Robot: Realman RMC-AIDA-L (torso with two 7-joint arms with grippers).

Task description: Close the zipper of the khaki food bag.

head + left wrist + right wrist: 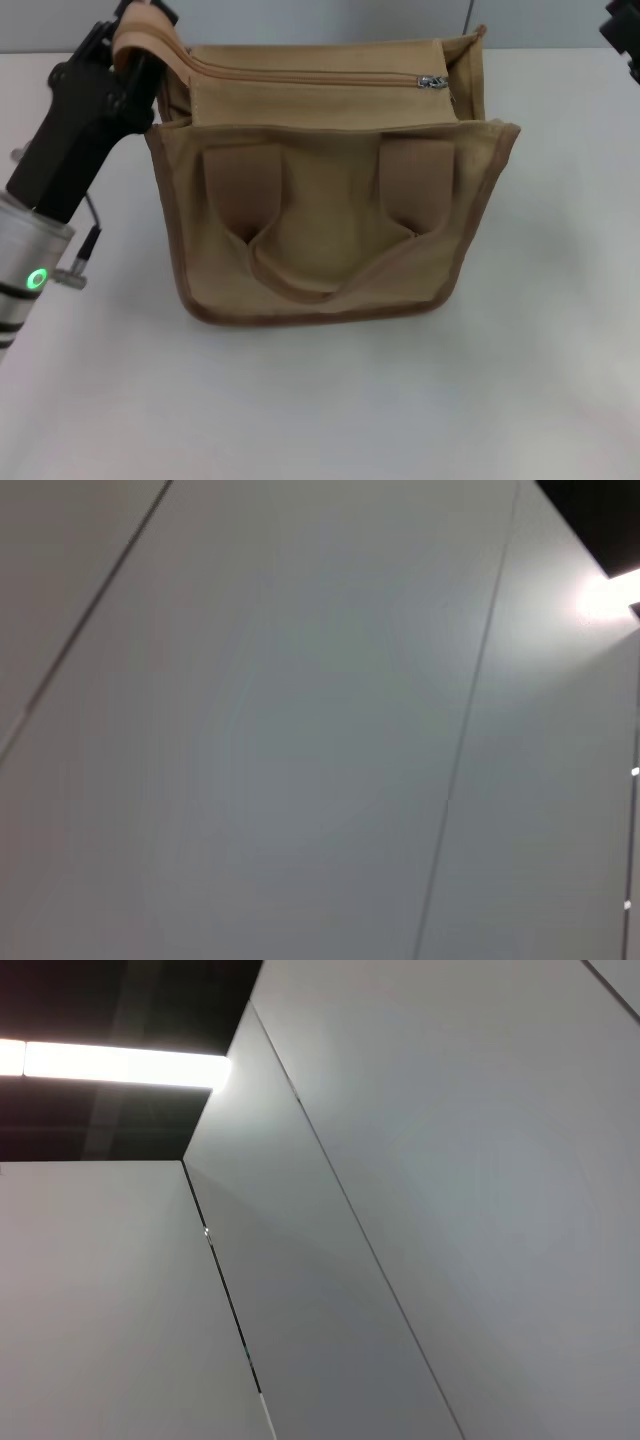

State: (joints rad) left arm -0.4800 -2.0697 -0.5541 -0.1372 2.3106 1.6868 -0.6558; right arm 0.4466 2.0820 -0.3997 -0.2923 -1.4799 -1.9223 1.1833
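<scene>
One left gripper [135,25] at the khaki food bag [330,230].

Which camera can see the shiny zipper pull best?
The head view. The zipper pull sits in plain sight at the right end of the zipper on the khaki food bag. Both wrist views show only blank wall panels, no bag.

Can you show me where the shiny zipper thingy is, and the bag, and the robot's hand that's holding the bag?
zipper pull tab [432,81]: head view, on the silver metal tab.
khaki food bag [330,185]: head view, on the front panel between the strap ends.
left gripper [130,52]: head view, at the bag's far handle.
</scene>
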